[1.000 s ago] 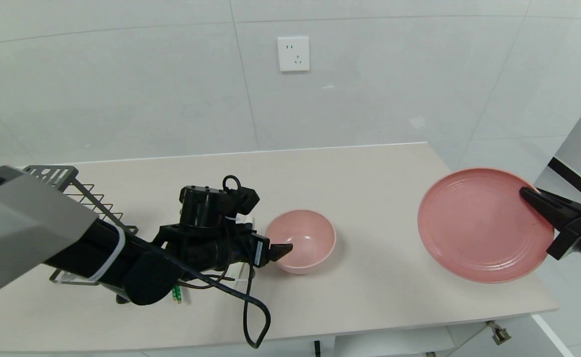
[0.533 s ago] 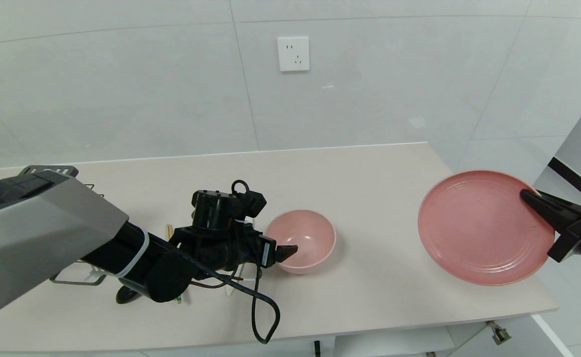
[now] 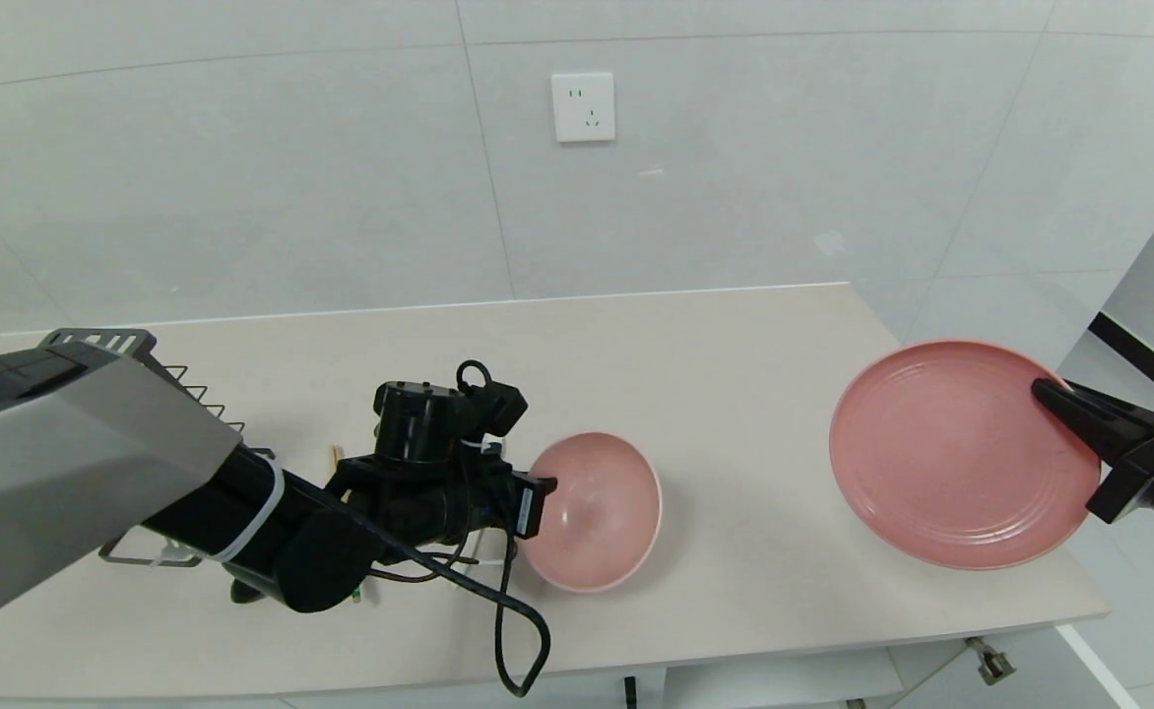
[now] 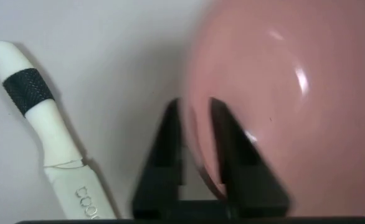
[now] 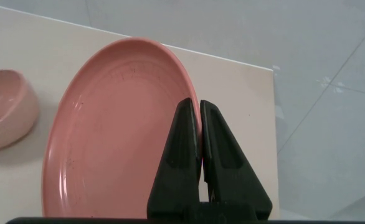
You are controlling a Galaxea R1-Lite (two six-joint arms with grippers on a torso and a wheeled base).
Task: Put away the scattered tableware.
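Embossed letters on white utensil handle [image 4: 53, 140], cut off, not readable

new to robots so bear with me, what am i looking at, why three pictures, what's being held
It is a two-armed robot; the black things are its arms. One picture looks down from its head, the other two from its wrists. Over a beige table, the left gripper pinches a tilted pink bowl by its rim, and the right gripper a pink plate likewise. A wire dish rack stands at the robot's left; a white utensil handle lies beside the bowl.
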